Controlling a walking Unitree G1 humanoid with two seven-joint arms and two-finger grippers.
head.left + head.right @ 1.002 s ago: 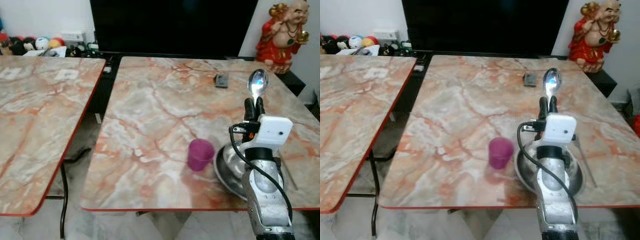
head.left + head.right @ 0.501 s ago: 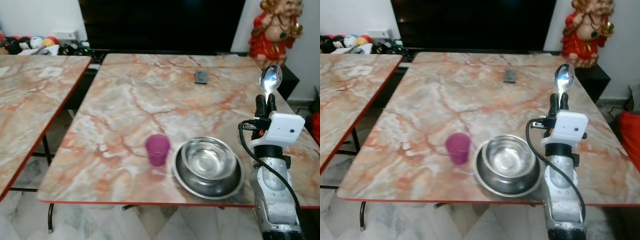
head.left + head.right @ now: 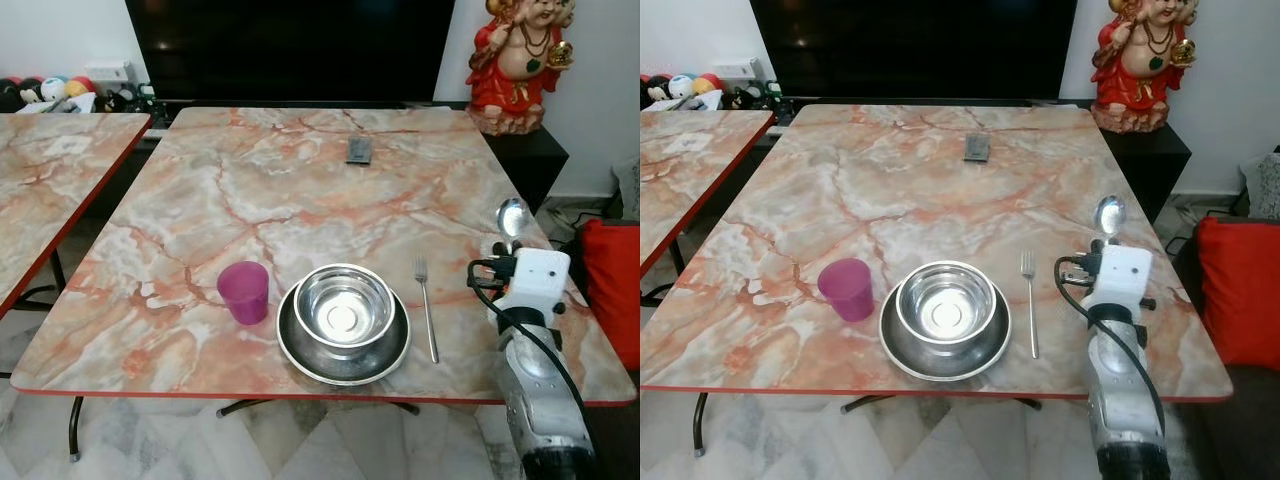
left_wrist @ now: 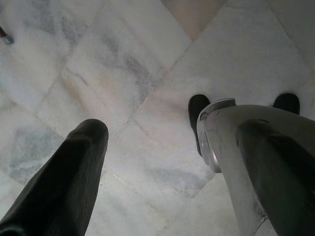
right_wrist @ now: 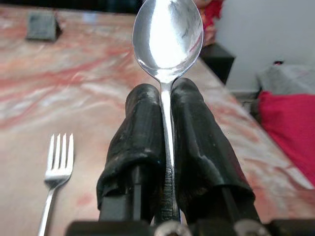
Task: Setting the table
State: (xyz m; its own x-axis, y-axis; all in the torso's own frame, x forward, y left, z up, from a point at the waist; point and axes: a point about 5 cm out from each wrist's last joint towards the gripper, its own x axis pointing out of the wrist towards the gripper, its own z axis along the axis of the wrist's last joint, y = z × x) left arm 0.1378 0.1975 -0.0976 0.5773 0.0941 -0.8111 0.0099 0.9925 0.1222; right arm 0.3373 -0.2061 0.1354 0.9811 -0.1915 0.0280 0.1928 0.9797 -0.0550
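While my right hand (image 5: 165, 147) pinches the spoon (image 5: 168, 37) bowl-up near the tabletop's (image 3: 300, 190) right edge, the free spot beside the fork (image 3: 427, 305) looks intended.

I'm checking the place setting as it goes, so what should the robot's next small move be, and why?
Probably lower the right gripper and lay the spoon on the table, just right of the fork. The gripper is shut on the spoon, held above the table's right edge, while the bowl, plate and purple cup already sit in place.
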